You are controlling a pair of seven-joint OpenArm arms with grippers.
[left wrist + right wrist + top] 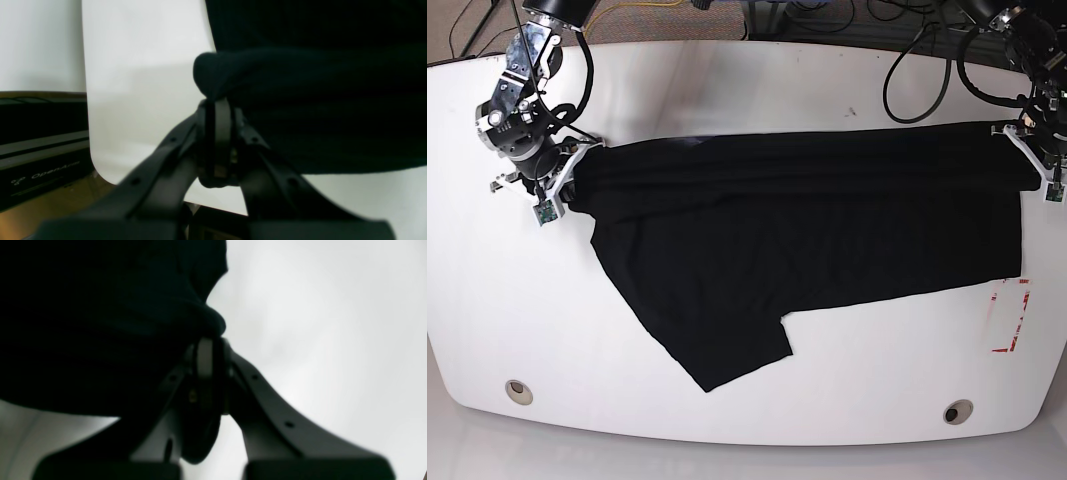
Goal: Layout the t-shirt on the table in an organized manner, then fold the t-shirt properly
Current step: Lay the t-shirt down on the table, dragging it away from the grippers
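**Q:** What are your grippers doing here?

**A:** My left gripper (218, 110) is clamped on a bunched fold of the t-shirt (317, 110), jaws pressed together with cloth swelling out just above them. My right gripper (208, 350) has the same pinch on the opposite end. Seen from the base camera, the two stand well apart at either side of the table (757, 70), and I hold them that way so the cloth between them pulls into a straight band.

**Q:** And where does the shirt lie?

**A:** Across the middle of the table, its top edge taut between my hands, the body draped toward the front edge. One sleeve angles out toward the near grommet (518, 391); the other end reaches almost to the red-and-white mark (1010, 315).

**Q:** Is it flat yet?

**A:** Both wrist views show bunched cloth in the jaws, and I'm gripping the shirt by the two ends of its top edge. I'd judge the layout as under way, with no fold begun.
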